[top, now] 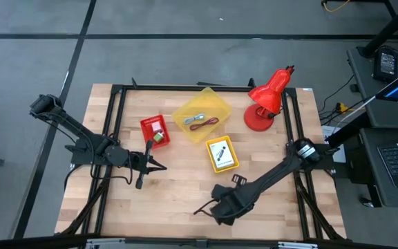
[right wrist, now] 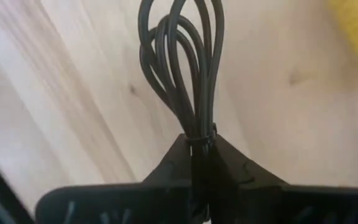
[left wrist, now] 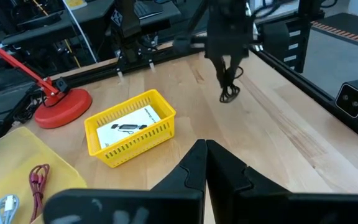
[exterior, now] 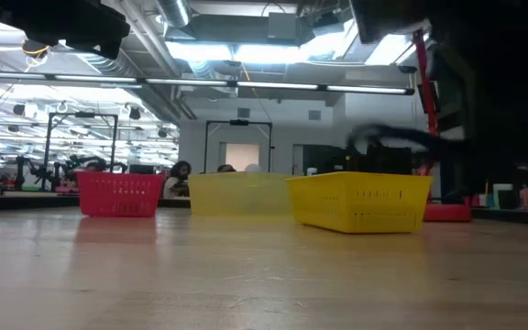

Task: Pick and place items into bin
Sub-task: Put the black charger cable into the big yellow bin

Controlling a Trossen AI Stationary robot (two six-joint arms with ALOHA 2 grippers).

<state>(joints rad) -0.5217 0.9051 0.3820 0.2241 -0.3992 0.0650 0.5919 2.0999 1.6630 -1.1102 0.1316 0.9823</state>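
Right claw point(right wrist: 201, 155): clamped on the black cord point(right wrist: 185, 68) at its tied waist, so the loops hang together as one bundle and do not spread.
Cord position: lifted near the counter's point(top: 178, 187) front edge, well apart from the bins; in the left wrist view it dangles just above the wood.
Left claw point(left wrist: 205, 163): closed on nothing, waiting over the counter's left side, near the red basket point(top: 154, 130).
Large yellow bin point(top: 202, 114): already holds a dark red cord point(top: 209, 123) and a pale item, so it is probably the cord's destination.
Small yellow basket point(top: 222, 153): holds a white printed card.
Red desk lamp point(top: 267, 100): stands beside the large bin, so the carry should avoid it.
Low view: the cord's blurred loop shows to the left of the dark arm.
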